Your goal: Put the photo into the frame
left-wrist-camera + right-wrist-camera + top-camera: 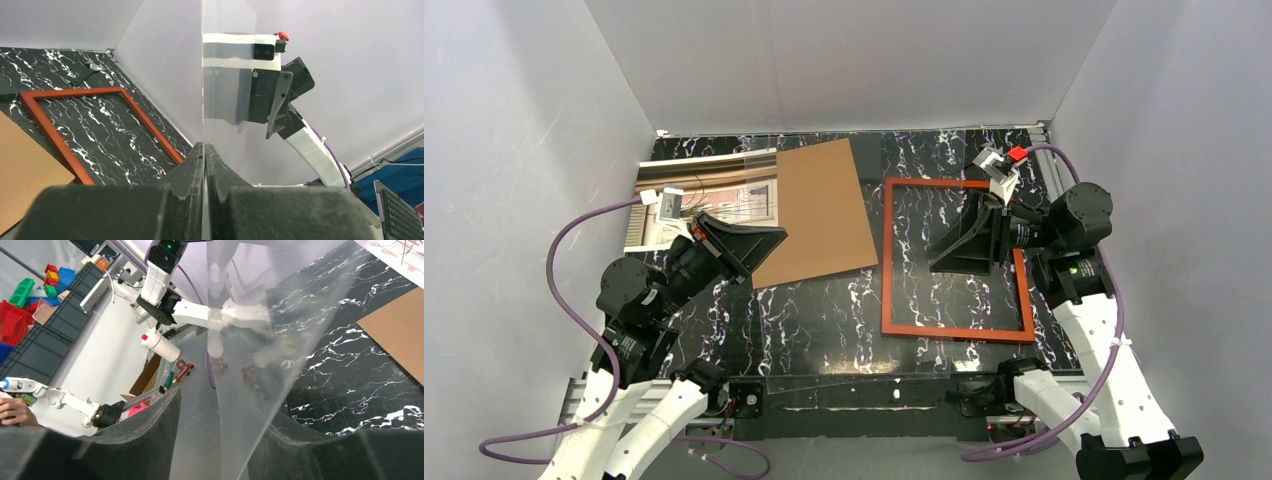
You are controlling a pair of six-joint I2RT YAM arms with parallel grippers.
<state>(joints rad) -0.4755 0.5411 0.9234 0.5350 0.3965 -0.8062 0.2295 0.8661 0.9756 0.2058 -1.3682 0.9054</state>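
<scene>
My left gripper is pinched tight on the edge of the clear sheet. My right gripper has its fingers spread with that same sheet running between them (not squeezing it, far as I can see). The photo lies face up at the far left beside the cardboard board, and the frame lies flat on the right, well apart from it.

1 each: photo, frame, board, probably sheet
</scene>
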